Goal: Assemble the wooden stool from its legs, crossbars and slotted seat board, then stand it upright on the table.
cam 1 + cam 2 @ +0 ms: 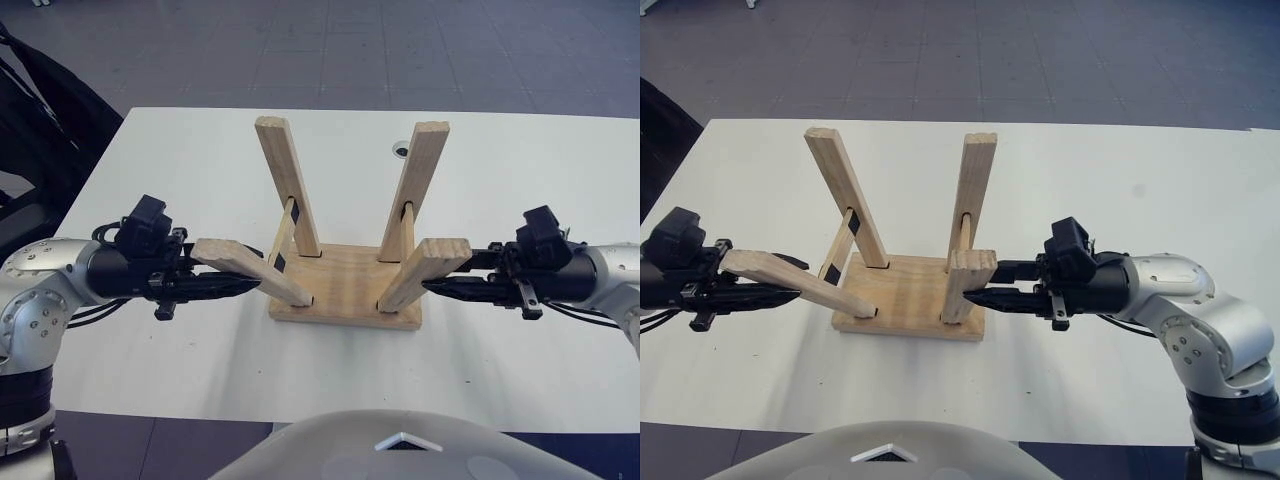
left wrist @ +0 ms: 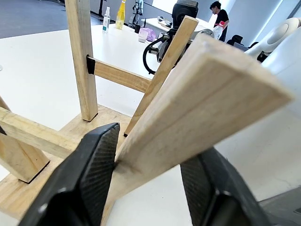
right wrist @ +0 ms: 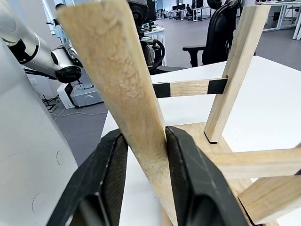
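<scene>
The wooden stool lies upside down near the middle of the white table, its seat board flat on the top and four legs pointing up. The two far legs splay outwards. Crossbars with black ends join far legs to near ones. My left gripper comes in from the left, shut on the near left leg; its pads press that leg's sides. From the right, my right gripper is shut on the near right leg, clamped between both pads.
A small round hole sits in the table top behind the stool. A dark office chair stands off the table's left edge. Bare table lies on both sides of the stool, and the front edge runs close below my arms.
</scene>
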